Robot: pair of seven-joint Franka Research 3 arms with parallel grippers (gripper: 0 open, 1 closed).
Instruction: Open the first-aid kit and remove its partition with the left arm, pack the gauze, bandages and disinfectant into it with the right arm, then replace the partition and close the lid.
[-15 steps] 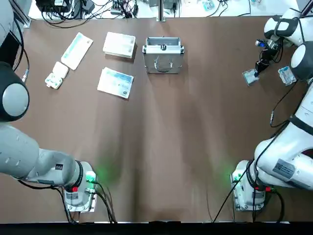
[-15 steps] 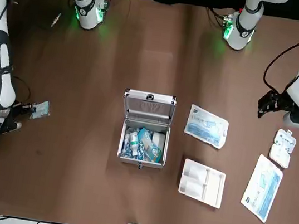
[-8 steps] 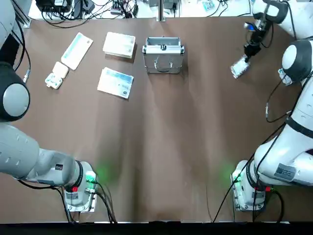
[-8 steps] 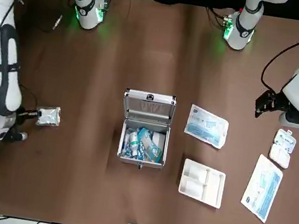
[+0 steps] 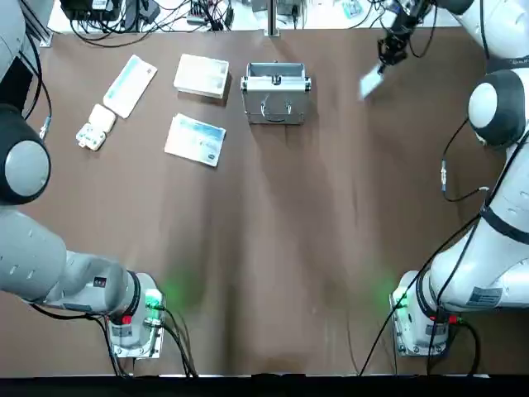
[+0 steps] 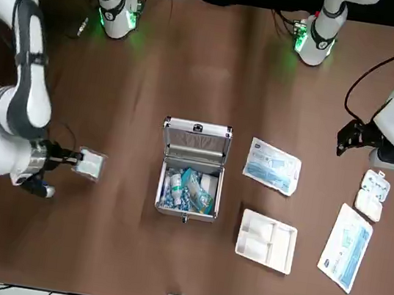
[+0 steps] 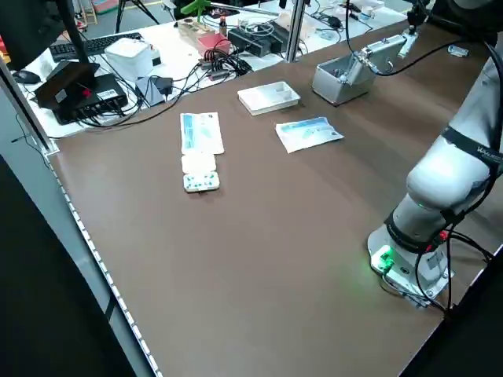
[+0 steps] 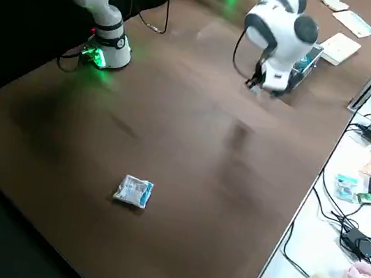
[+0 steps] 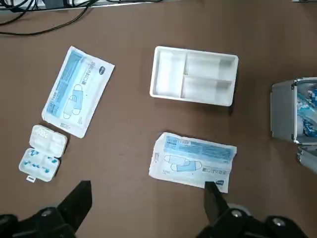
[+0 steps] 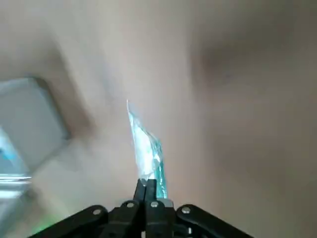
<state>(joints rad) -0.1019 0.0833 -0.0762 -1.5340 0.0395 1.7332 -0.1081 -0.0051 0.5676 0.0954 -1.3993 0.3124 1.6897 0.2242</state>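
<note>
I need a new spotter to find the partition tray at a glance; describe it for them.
Start from the open silver case on the brown table. Just off its left-arm side lies the shallow white partition, a rectangular tray. Unlike the flat blue-printed packets near it, it has raised walls and three compartments.

In the left wrist view, the Chinese characters 口罩 can be made out in dark print on a white flat rectangular packet with a blue printed panel (image 9: 78,92), beside a drawing of masks. The same two characters can be made out on a second white flat packet with a blue printed band (image 9: 193,161). The smaller lines on both packets cannot be read, nor can the mark inside the small dark oval on each. Print on the grey rectangular label of the white right arm (image 5: 485,297) is too small to be read.
</note>
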